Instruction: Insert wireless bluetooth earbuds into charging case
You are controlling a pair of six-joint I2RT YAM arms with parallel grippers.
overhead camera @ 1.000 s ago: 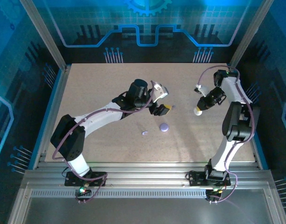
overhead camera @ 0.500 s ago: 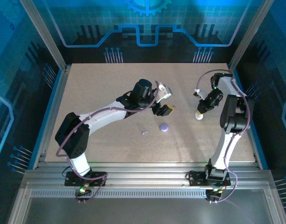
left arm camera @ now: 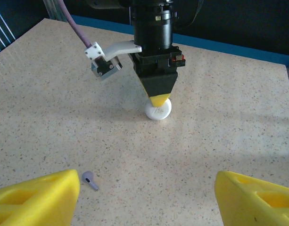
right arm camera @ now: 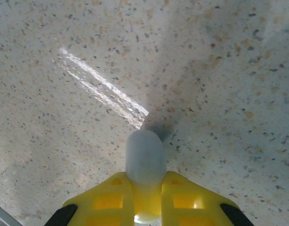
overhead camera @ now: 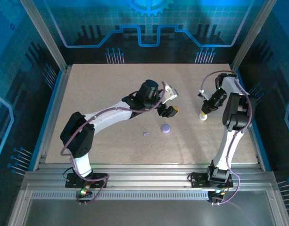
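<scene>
Charging case half (right arm camera: 144, 150) pinched in R jaws, part hidden, L jaws spread, tips cropped, earbud (left arm camera: 90, 180) nearby.

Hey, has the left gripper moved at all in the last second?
Yes. From above, the left gripper has drifted right, toward the right arm, judged against the lavender case disc, which stayed put.

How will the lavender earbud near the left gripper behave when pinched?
Probably light and stiff: the earbud looks like tiny moulded plastic. Its glossy rounded head and thin stem could slip or pivot between the open left gripper and its broad fingers. Lying flat, it seems unlikely to roll.
</scene>
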